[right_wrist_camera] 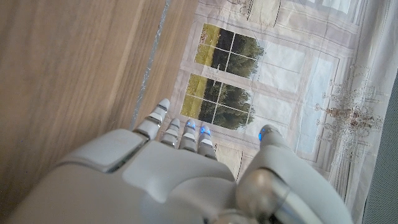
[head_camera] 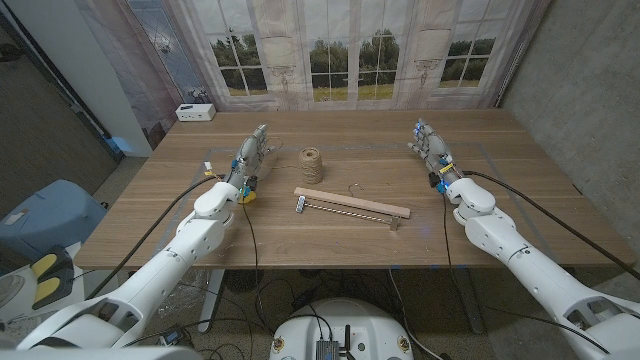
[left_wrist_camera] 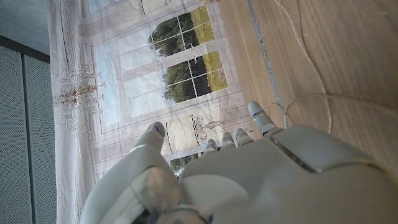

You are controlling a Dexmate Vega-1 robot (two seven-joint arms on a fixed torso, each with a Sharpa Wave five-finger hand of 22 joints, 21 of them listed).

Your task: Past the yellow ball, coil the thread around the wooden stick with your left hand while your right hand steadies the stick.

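A wooden stick (head_camera: 352,203) lies across the middle of the table, with a small metal piece (head_camera: 301,205) at its left end. Behind it stands a spool of brown thread (head_camera: 313,165); a thin metal hook curls on the wood behind the stick. A small yellow thing (head_camera: 247,195), perhaps the ball, peeks out beside my left wrist. My left hand (head_camera: 251,160) is to the left of the spool, fingers stretched out and apart, holding nothing. My right hand (head_camera: 431,148) is far to the right, also holding nothing. Thread (left_wrist_camera: 305,50) trails over the table beyond my left hand (left_wrist_camera: 249,174). My right hand (right_wrist_camera: 186,174) points along bare wood.
A white box (head_camera: 195,112) sits at the table's back left corner. A curtain printed with windows (head_camera: 340,50) hangs behind the table. Tape lines (head_camera: 470,150) mark the wood near the right hand. The table's front edge (head_camera: 330,266) runs close below the stick.
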